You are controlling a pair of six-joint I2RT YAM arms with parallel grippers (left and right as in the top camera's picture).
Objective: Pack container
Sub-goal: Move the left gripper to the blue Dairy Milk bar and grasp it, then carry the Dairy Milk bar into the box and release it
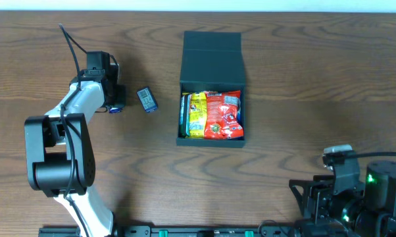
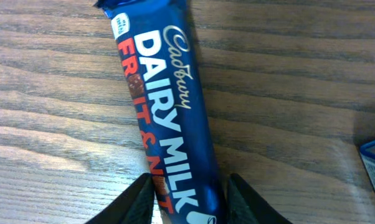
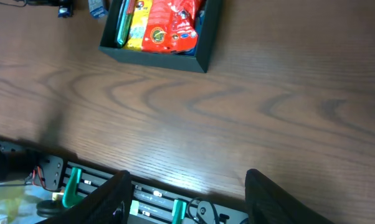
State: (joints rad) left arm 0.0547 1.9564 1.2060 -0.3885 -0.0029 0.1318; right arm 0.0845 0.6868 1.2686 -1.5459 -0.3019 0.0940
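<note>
Two dark fingers of the left pincer (image 2: 190, 182) stand one on each side of a blue chocolate bar (image 2: 166, 106), near its lower end. The bar lies flat on the desk (image 1: 303, 85) with its length running away from the wrist. The fingers sit right against the wrapper's long edges, but I cannot tell whether they are pressing it or only bracketing it. Taking the bar across its narrow width looks like the sensible choice, since that is the one span the fingers can cover.

A small blue packet (image 1: 146, 99) lies just beside this spot, on the side toward the box and apart from the bar. It seems to be waiting its turn.

Further right, about mid-desk, sits the container (image 1: 211, 143). Its lid (image 1: 212, 56) is folded back flat on the far side, which leaves the mouth clear for loading from above. A yellow packet (image 1: 197, 113) and a red packet (image 1: 223, 115) already lie side by side inside and fill much of the floor. The bar would probably have to go on top of them or along an edge.

The right pincer (image 3: 187, 186) is parked at the near right edge of the desk, well away from the box. Its fingers are spread and nothing is between them, so it is likely just keeping out of the left arm's way.
</note>
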